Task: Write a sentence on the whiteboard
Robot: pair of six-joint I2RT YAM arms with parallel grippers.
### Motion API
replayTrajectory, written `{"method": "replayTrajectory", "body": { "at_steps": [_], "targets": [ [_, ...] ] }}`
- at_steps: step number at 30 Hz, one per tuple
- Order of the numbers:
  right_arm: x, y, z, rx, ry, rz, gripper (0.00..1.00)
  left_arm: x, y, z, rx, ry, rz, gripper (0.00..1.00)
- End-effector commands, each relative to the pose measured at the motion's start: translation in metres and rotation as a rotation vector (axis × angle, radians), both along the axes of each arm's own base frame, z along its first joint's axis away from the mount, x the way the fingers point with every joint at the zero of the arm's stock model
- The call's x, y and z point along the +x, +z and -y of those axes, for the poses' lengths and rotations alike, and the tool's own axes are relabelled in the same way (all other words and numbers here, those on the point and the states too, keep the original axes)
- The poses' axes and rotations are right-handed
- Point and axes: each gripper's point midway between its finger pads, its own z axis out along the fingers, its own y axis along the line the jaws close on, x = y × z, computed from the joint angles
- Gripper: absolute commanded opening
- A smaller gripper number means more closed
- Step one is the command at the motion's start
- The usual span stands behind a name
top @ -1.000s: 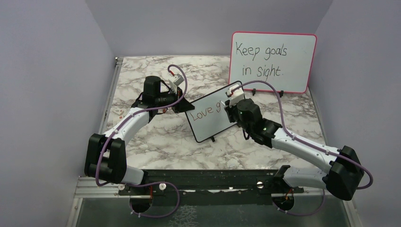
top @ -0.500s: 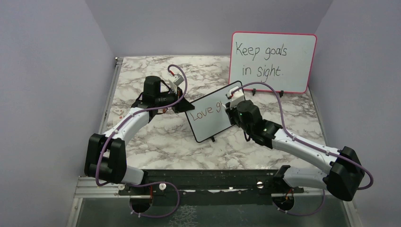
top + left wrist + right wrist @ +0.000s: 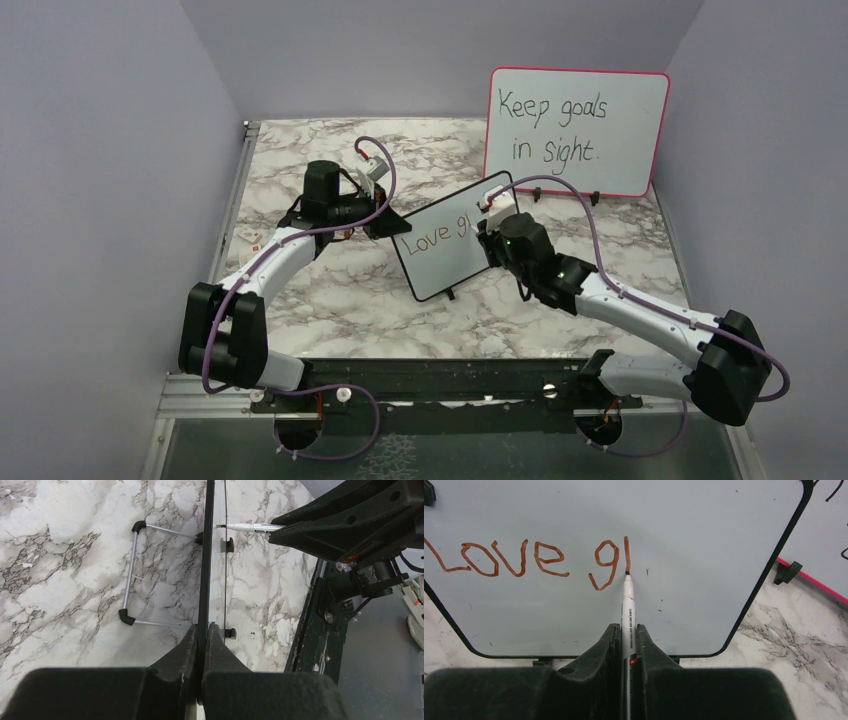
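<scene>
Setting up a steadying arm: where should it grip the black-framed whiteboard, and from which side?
Grip the whiteboard by its left edge, edge-on from the left, as the left tool does: the panel is thin, and that leaves its face free for the marker.

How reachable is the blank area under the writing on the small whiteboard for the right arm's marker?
Probably yes: the marker in the right claw touches the whiteboard, nothing covers the blank area, and the left claw grips only its edge.
</scene>
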Motion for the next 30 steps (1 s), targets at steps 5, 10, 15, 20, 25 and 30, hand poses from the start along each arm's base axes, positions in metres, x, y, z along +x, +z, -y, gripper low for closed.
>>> {"method": "replayTrajectory", "body": {
  "at_steps": [5,10,15,20,25,30],
  "targets": [
    [-0.001,-0.001,0.001,0.007,0.007,-0.011,0.01,0.003,-0.055,-0.018,0.173,0.084,-0.07,0.0],
    [0.004,0.006,0.001,0.019,-0.006,0.02,0.01,0.003,-0.054,-0.018,0.172,0.084,-0.069,0.0],
    [0.01,0.015,0.0,0.041,-0.024,0.059,0.01,0.003,-0.055,-0.018,0.172,0.083,-0.07,0.0],
    [0.014,0.021,0.0,0.045,-0.028,0.08,0.01,0.003,-0.055,-0.018,0.172,0.083,-0.072,0.0],
    [0.015,0.024,-0.001,0.051,-0.023,0.088,0.0,0.003,-0.055,-0.018,0.172,0.083,-0.071,0.0],
    [0.016,0.026,-0.003,0.057,-0.019,0.092,0.01,0.003,-0.055,-0.018,0.172,0.082,-0.072,0.0]
  ]
}}
